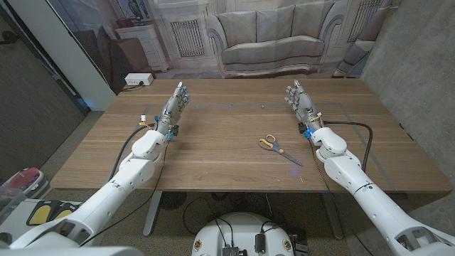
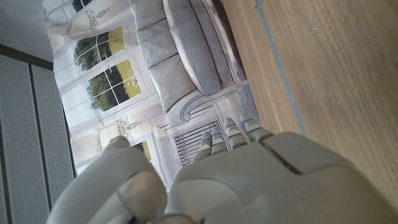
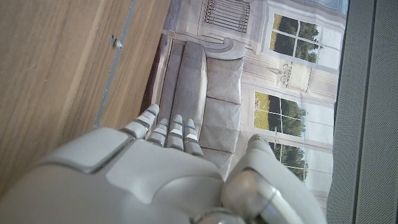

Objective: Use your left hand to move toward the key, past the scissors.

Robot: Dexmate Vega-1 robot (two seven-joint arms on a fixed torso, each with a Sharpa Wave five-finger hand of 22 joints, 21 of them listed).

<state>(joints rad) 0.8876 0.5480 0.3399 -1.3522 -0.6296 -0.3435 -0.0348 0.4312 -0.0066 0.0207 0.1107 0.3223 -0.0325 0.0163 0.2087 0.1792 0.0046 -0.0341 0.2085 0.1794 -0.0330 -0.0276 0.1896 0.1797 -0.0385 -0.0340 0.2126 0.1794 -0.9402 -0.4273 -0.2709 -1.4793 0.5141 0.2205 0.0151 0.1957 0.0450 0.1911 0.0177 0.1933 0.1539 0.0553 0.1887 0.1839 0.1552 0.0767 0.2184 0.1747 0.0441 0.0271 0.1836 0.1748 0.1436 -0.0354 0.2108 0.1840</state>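
The left hand (image 1: 175, 102) is seen over the table's (image 1: 213, 156) far left, fingers extended and holding nothing, the right hand (image 1: 298, 99) likewise at far right, with the scissors (image 1: 279, 148) lying right of centre and a tiny key (image 1: 262, 107) near the far edge.

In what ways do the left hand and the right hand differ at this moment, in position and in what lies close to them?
The left hand stands over the table's left part, far from the scissors; the right hand stands over the right part, much nearer them. A small key lies nearer the right hand than the left hand. Both hands hold nothing, with fingers extended toward the far edge.
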